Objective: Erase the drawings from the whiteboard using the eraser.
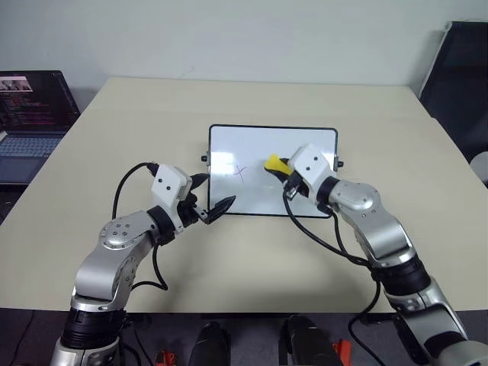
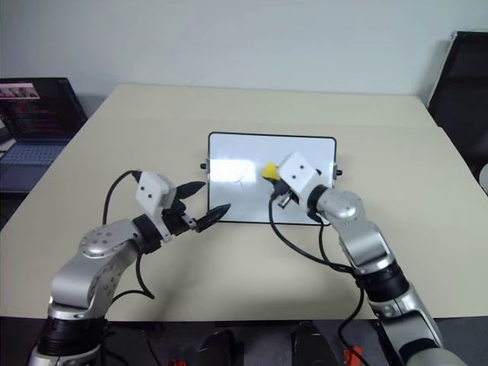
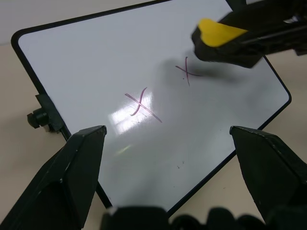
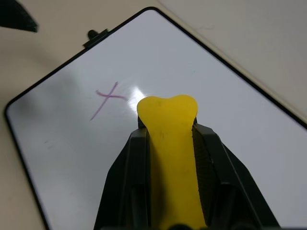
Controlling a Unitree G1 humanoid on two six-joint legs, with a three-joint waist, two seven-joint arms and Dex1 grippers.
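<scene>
The whiteboard (image 1: 259, 145) stands tilted in the middle of the table. Two purplish crosses make up the drawings I can see: one (image 3: 143, 104) nearer my left gripper, the other (image 3: 187, 72) right beside the eraser. My right gripper (image 1: 276, 166) is shut on the yellow eraser (image 4: 168, 120), whose tip sticks out past the fingers over the board's middle, just right of a cross (image 4: 108, 98). I cannot tell whether the eraser touches the board. My left gripper (image 1: 217, 191) stands open at the board's near left corner, with nothing between its fingers.
An open laptop (image 1: 30, 122) sits at the far left, off the tan table (image 1: 152, 114). A black chair (image 1: 457, 69) stands at the far right. Black knobs (image 3: 38, 117) stick out from the board's short sides.
</scene>
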